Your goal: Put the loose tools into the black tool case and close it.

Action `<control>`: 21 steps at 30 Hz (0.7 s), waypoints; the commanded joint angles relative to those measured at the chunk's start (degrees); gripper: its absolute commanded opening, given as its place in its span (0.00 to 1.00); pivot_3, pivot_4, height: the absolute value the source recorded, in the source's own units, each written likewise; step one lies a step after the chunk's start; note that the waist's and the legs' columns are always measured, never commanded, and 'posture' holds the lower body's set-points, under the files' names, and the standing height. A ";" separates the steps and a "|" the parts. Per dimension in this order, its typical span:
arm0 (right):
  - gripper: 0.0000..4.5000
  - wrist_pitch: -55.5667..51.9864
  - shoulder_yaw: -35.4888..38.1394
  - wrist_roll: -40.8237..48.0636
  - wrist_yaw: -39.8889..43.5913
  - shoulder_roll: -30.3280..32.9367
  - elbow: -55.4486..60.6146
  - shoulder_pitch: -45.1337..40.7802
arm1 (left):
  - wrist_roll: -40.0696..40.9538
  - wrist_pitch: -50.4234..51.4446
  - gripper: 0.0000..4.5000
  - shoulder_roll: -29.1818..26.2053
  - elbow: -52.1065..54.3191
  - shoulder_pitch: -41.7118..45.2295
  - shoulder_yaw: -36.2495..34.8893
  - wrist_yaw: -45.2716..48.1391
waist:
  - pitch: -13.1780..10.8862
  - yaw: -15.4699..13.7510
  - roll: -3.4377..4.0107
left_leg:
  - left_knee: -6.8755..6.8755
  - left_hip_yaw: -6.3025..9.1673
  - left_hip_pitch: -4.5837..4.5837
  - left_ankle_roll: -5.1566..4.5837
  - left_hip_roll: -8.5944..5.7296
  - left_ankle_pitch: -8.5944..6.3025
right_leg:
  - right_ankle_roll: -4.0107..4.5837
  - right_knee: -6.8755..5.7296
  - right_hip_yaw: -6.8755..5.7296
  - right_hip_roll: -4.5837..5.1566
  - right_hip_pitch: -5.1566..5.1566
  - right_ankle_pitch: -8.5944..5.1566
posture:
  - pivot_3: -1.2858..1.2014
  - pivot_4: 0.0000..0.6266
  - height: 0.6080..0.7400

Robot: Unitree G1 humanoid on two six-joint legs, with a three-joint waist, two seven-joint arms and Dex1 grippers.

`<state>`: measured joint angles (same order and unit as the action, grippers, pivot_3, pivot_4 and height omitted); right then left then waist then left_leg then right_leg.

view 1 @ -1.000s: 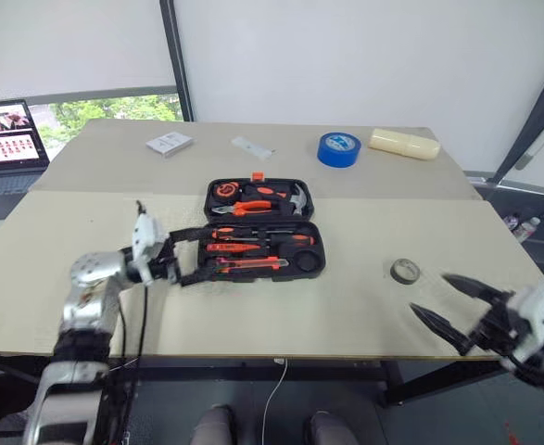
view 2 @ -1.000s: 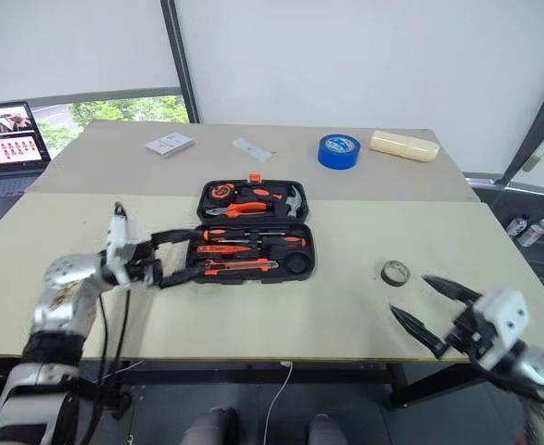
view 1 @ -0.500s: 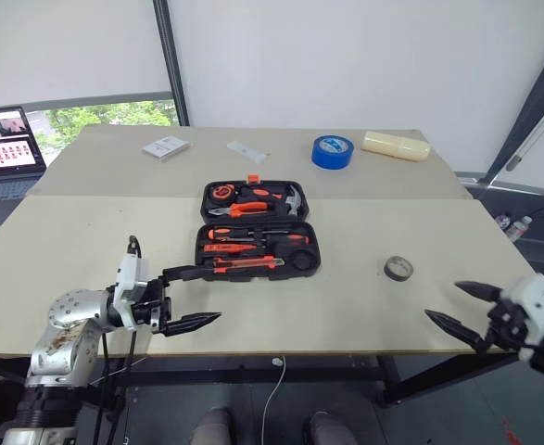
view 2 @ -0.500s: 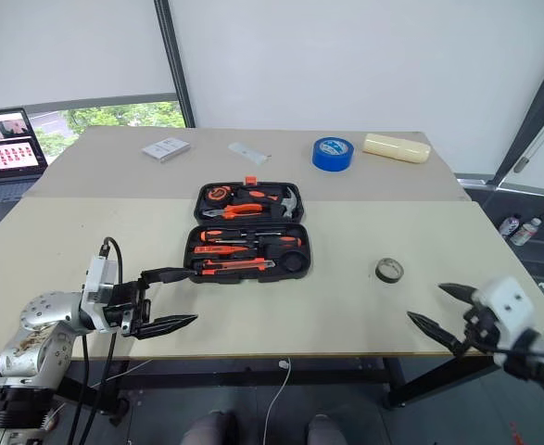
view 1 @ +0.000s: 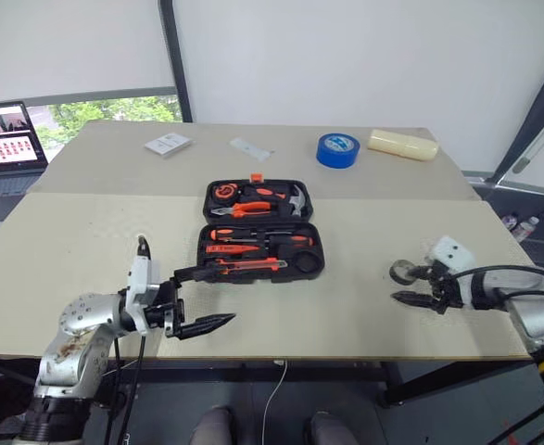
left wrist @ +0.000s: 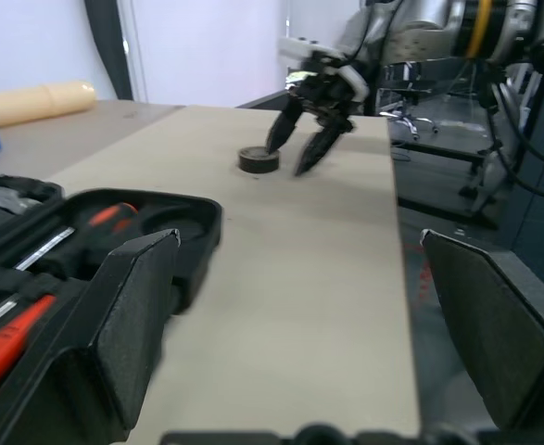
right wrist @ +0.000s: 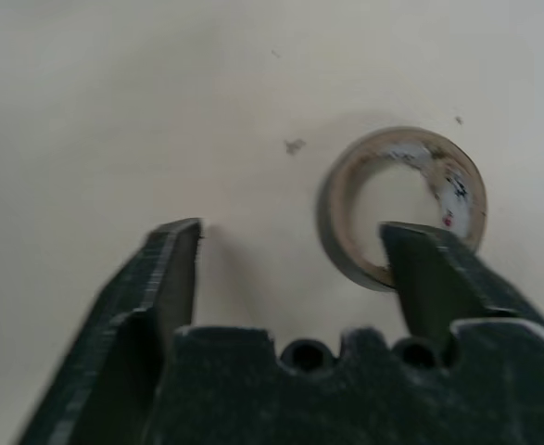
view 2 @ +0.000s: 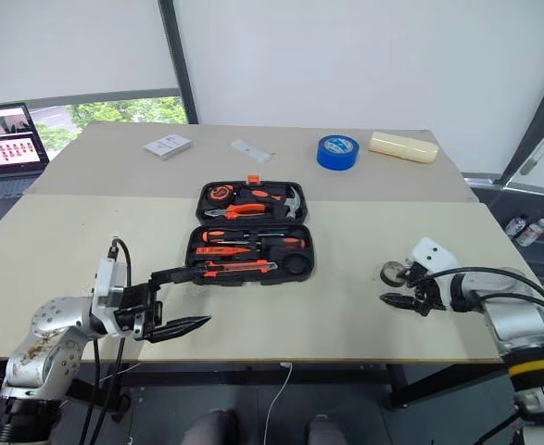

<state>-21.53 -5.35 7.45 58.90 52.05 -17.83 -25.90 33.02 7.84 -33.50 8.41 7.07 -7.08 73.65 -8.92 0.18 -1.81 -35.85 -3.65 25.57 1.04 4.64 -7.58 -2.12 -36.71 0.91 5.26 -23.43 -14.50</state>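
Observation:
The black tool case (view 1: pixel 260 230) lies open in the middle of the table, with several orange-and-black tools in its slots. A small grey tape roll (view 1: pixel 403 272) lies flat on the table to the right of the case. My right gripper (view 1: pixel 409 286) is down at the roll and open. In the right wrist view one finger (right wrist: pixel 429 269) overlaps the rim of the roll (right wrist: pixel 401 199), and the other stands well off to its side. My left gripper (view 1: pixel 211 295) hangs open and empty near the case's front left corner.
At the table's far side lie a large blue tape roll (view 1: pixel 338 148), a cream cylinder (view 1: pixel 403 144) and two white cards (view 1: pixel 169 144). A laptop (view 1: pixel 7 148) stands at the far left. The table's front edge runs just below both grippers.
My right gripper came down and in from above the table's front right part to the grey tape roll, and its fingers narrowed. My left gripper drew back from the case.

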 commanded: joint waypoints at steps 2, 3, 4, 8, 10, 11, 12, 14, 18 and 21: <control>0.38 3.20 -1.02 -2.85 1.47 0.21 -3.52 -4.05 | 1.12 -0.45 1.00 -0.34 1.83 -0.31 -1.00 -1.11 | 0.00 0.01 0.01 | -0.01 0.00 0.00 0.00 0.01 0.00 | -0.08 0.00 -0.01 -0.01 0.00 -0.04 | 0.52 0.24 1.00; 0.30 3.70 -1.21 -3.14 1.80 -0.02 -4.46 -4.88 | 1.12 -0.55 1.00 -0.33 1.72 -0.31 -1.07 -1.28 | -0.01 0.00 0.01 | -0.02 0.00 0.00 0.00 0.01 0.00 | -0.08 0.00 0.00 0.00 -0.01 -0.04 | 0.52 0.24 1.00; 0.23 4.10 -1.31 -3.38 2.07 -0.20 -5.18 -5.48 | 1.12 -0.62 1.00 -0.33 1.64 -0.30 -1.11 -1.40 | -0.01 0.01 0.01 | -0.02 -0.01 0.00 0.00 0.01 0.00 | -0.08 -0.01 0.00 0.00 -0.01 -0.04 | 0.52 0.24 1.00; 0.02 7.89 -1.67 -3.46 4.94 -1.57 -7.52 -8.84 | 1.26 -0.73 1.00 -0.09 1.29 -0.33 -1.71 -2.44 | -0.01 0.21 0.01 | -0.01 -0.01 0.00 0.00 0.01 0.00 | -0.07 -0.01 0.00 -0.01 -0.02 -0.04 | 0.52 0.24 1.00; 0.02 7.11 -1.62 -0.77 8.65 -3.21 -5.51 -10.68 | 1.44 -0.72 1.00 -0.01 0.99 -0.42 -2.32 -3.19 | -0.01 0.40 0.01 | 0.00 -0.01 0.00 0.00 0.02 0.00 | -0.07 -0.02 0.00 -0.01 -0.02 -0.04 | 0.52 0.24 1.00; 0.02 6.16 -1.77 0.37 10.38 -4.19 -4.19 -11.71 | 1.54 -0.68 1.00 0.04 0.85 -0.49 -2.65 -3.61 | -0.01 0.56 0.01 | 0.00 -0.01 0.00 0.00 0.03 0.00 | -0.07 -0.02 0.00 -0.03 -0.02 -0.04 | 0.52 0.24 1.00; 0.02 5.23 -2.24 0.82 11.22 -5.42 -3.15 -13.25 | 1.64 -0.66 1.00 0.10 0.70 -0.59 -3.04 -4.13 | -0.02 0.74 0.02 | 0.01 -0.01 0.00 0.00 0.04 0.00 | -0.08 -0.04 0.00 -0.04 -0.04 -0.03 | 0.52 0.24 1.00; 0.02 3.54 -2.87 1.48 12.19 -8.01 -2.00 -16.19 | 1.79 -0.64 1.00 0.17 0.51 -0.85 -3.63 -5.06 | -0.04 1.04 0.04 | 0.02 -0.01 -0.02 0.00 0.10 0.00 | -0.26 -0.07 0.00 -0.10 -0.07 0.10 | 0.52 0.24 1.00; 0.02 -2.31 -5.26 1.94 13.09 -14.08 -1.37 -23.38 | 1.76 -0.84 1.00 0.62 0.61 -1.98 -4.43 -6.84 | -0.07 0.94 0.08 | 0.06 -0.03 0.04 0.00 0.13 0.00 | -0.20 -0.18 0.00 -0.12 -0.26 0.27 | 0.52 0.24 1.00; 0.02 -5.38 -8.55 0.02 13.80 -16.44 -2.22 -26.52 | 1.56 -1.06 1.00 0.91 1.24 -2.94 -4.36 -7.52 | -0.07 0.46 0.09 | 0.07 -0.06 0.30 0.01 0.13 0.00 | 0.05 -0.22 -0.02 -0.10 -0.56 0.38 | 0.52 0.24 1.00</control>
<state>-24.63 -12.63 8.12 72.03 35.95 -20.74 -51.00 33.83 7.66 -32.96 8.12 4.56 -10.56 66.73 -8.99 0.64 -1.72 -35.80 -3.70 26.01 1.04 4.76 -7.58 -2.07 -36.96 0.88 5.17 -24.10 -14.11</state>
